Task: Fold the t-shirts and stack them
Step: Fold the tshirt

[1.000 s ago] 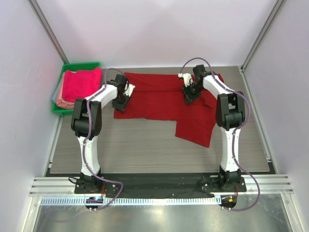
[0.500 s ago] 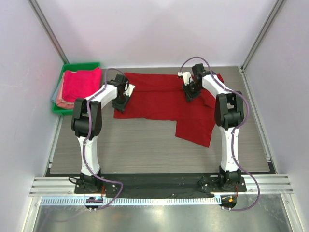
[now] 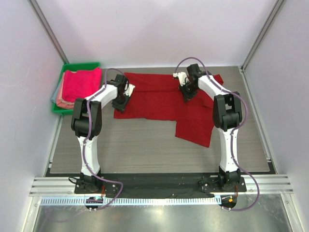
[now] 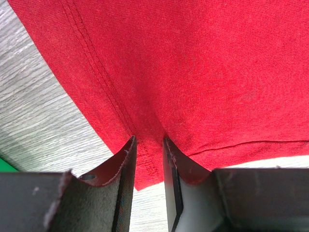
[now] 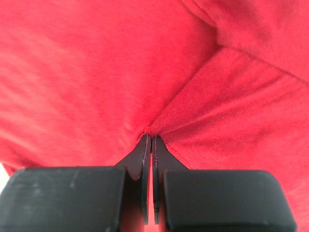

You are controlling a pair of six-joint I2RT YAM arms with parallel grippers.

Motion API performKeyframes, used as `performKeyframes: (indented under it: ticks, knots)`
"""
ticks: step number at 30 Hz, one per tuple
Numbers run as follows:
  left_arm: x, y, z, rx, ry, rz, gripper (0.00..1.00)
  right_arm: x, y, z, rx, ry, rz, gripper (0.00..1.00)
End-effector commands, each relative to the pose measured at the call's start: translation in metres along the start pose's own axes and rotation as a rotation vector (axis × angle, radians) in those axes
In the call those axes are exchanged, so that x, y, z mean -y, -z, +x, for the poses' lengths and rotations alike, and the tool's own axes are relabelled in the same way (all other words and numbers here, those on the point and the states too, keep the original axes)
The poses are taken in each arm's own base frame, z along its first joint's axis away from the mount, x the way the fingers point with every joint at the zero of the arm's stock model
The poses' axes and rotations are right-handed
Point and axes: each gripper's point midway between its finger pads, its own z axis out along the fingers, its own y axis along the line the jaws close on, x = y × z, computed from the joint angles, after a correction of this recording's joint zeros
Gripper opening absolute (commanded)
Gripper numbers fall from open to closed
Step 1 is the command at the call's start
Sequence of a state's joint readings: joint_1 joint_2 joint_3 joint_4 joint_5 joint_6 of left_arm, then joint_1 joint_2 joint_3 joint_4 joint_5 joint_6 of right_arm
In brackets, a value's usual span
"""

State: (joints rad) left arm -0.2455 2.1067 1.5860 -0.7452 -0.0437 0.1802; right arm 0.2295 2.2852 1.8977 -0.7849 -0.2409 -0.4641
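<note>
Deep red t-shirt [image 3: 154, 99] spread flat on the grey table [image 3: 145, 150], one flap reaching toward 5 o'clock. Left gripper [image 3: 120, 104] at the shirt's 9 o'clock edge, fingers parted over the stitched hem. Right gripper [image 3: 186, 93] toward 1 o'clock, fingers pressed together on a raised fold. Pink shirts [image 3: 79, 83] stacked in the green tray [image 3: 82, 65] at the table's 10 o'clock corner.

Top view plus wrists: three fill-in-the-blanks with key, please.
1. The right gripper pinches a shirt coloured ____.
2. The green tray sits at the table's far ____ corner.
3. The tray's top shirt is ____.
Missing: red, left, pink.
</note>
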Motion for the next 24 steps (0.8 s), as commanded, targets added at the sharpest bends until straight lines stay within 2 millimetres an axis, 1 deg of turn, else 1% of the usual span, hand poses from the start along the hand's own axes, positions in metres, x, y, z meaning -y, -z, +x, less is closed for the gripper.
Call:
performKeyframes:
  ticks: [1,2,6,8,9,10,12,13,14,17,18,19,20,21,22,23,24]
  knots:
    - [-0.001,-0.005,-0.004,0.012,0.018,-0.003,0.29,-0.014,0.040,-0.036,0.102,0.047,0.033,0.04]
    - [-0.001,-0.005,-0.004,0.014,0.020,-0.003,0.29,-0.016,0.043,-0.039,0.108,0.050,0.035,0.04]
    - [-0.002,-0.003,-0.008,0.023,0.022,-0.002,0.29,-0.021,0.045,-0.038,0.103,0.056,0.037,0.04]
    - [-0.001,-0.002,-0.008,0.025,0.023,-0.001,0.29,-0.020,0.044,-0.037,0.100,0.055,0.041,0.04]
    - [-0.002,-0.001,-0.009,0.026,0.023,-0.002,0.29,-0.020,0.046,-0.037,0.100,0.056,0.045,0.06]
    - [-0.002,-0.001,-0.009,0.027,0.020,-0.001,0.29,-0.019,0.046,-0.037,0.101,0.053,0.048,0.10]
    - [-0.003,0.000,-0.009,0.029,0.019,-0.003,0.29,-0.019,0.047,-0.037,0.100,0.046,0.053,0.20]
    - [-0.002,0.002,-0.011,0.033,0.017,-0.003,0.29,-0.017,0.048,-0.036,0.094,0.043,0.067,0.27]
    - [-0.004,0.004,-0.012,0.036,0.010,-0.007,0.29,-0.016,0.050,-0.034,0.091,0.039,0.075,0.29]
    - [-0.012,0.014,-0.017,0.056,-0.008,-0.037,0.31,-0.014,0.069,-0.034,0.106,0.049,0.112,0.32]
    - [-0.015,0.025,-0.021,0.081,-0.030,-0.043,0.31,-0.012,0.073,-0.025,0.098,0.043,0.108,0.33]
    - [-0.017,0.033,-0.023,0.098,-0.043,-0.043,0.32,-0.012,0.093,-0.029,0.136,0.055,0.121,0.33]
    - [-0.018,0.036,-0.018,0.097,-0.051,-0.040,0.33,-0.017,0.100,-0.027,0.156,0.065,0.087,0.33]
    - [-0.018,0.052,-0.021,0.135,-0.092,-0.029,0.34,-0.022,0.102,-0.012,0.142,0.074,0.061,0.33]
    - [-0.018,0.057,-0.019,0.145,-0.107,-0.024,0.35,-0.020,0.125,-0.009,0.176,0.130,0.073,0.33]
    - [-0.018,0.060,-0.014,0.147,-0.123,-0.019,0.40,-0.025,0.133,-0.002,0.191,0.161,0.055,0.33]
    - [-0.018,0.067,-0.008,0.159,-0.152,-0.021,0.42,-0.035,0.127,0.025,0.148,0.183,0.022,0.34]
